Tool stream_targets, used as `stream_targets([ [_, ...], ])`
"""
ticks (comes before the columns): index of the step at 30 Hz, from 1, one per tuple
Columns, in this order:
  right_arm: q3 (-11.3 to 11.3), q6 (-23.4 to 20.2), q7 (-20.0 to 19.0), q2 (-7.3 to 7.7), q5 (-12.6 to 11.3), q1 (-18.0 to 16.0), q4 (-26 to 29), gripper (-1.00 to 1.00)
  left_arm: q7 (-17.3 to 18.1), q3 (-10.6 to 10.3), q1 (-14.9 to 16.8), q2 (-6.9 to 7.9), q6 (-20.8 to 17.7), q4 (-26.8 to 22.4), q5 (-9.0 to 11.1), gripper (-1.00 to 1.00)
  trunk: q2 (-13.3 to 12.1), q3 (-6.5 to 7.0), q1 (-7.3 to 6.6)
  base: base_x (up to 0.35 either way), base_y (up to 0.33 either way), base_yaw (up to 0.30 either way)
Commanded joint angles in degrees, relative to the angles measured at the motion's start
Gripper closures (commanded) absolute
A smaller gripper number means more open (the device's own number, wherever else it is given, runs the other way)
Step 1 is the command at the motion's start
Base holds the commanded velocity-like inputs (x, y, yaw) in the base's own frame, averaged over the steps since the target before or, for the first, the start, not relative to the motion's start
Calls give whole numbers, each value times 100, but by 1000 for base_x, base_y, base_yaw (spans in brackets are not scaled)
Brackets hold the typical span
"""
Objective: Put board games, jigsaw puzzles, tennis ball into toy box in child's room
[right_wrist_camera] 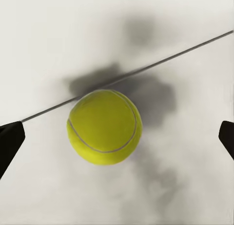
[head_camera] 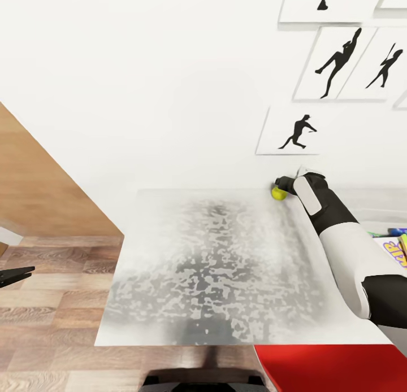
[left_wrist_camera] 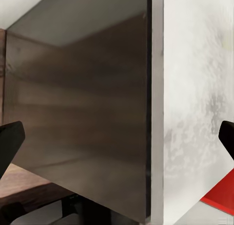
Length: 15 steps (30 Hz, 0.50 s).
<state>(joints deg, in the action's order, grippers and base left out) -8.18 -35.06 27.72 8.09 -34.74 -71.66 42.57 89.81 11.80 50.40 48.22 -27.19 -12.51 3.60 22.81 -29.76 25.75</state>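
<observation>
In the right wrist view the right gripper (right_wrist_camera: 117,137) has its two black fingertips (right_wrist_camera: 9,142) spread wide, one at each edge of the picture, and neither touches anything. Between them sits the small yellow-green tennis ball (right_wrist_camera: 104,126), resting on the pale grey mottled top of the table (right_wrist_camera: 185,186) close to the line where the tabletop meets the white wall, with a dark shadow behind it. In the head view the same ball (head_camera: 278,194) lies at the far edge of the table (head_camera: 215,268), just beside the wall, and the right gripper (head_camera: 282,184) at the end of the black-and-white arm is directly at it; from that angle the gripper appears to be just above the ball, though contact cannot be made out.

The left gripper (left_wrist_camera: 117,137) also stands wide open and empty: its black fingertips (left_wrist_camera: 10,137) show at either edge of the left wrist view, which looks at the table's edge and the dark panel beneath. In the head view it (head_camera: 14,274) hangs off the table's left side over the wood-plank floor (head_camera: 51,307).

To the right of the right arm, colourful printed board game boxes (head_camera: 393,246) peek past the forearm, mostly hidden. Black sports-silhouette pictures (head_camera: 339,61) hang on the wall above the ball. A red surface (head_camera: 333,369) sits at the table's near right corner.
</observation>
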Motion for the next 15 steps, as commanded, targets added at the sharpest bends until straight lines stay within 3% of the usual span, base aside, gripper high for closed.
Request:
stream_targets([
  [1, -35, -10, 57, 8, -59, -5, 6, -100, 19, -28, 5, 5, -60, 3, 29, -100, 10, -18, 3, 0, 0, 0],
  [15, -35, -2, 54, 8, -59, -9, 6, -100, 19, -22, 5, 12, -59, 3, 29, -100, 10, -146, 3, 0, 0, 0],
])
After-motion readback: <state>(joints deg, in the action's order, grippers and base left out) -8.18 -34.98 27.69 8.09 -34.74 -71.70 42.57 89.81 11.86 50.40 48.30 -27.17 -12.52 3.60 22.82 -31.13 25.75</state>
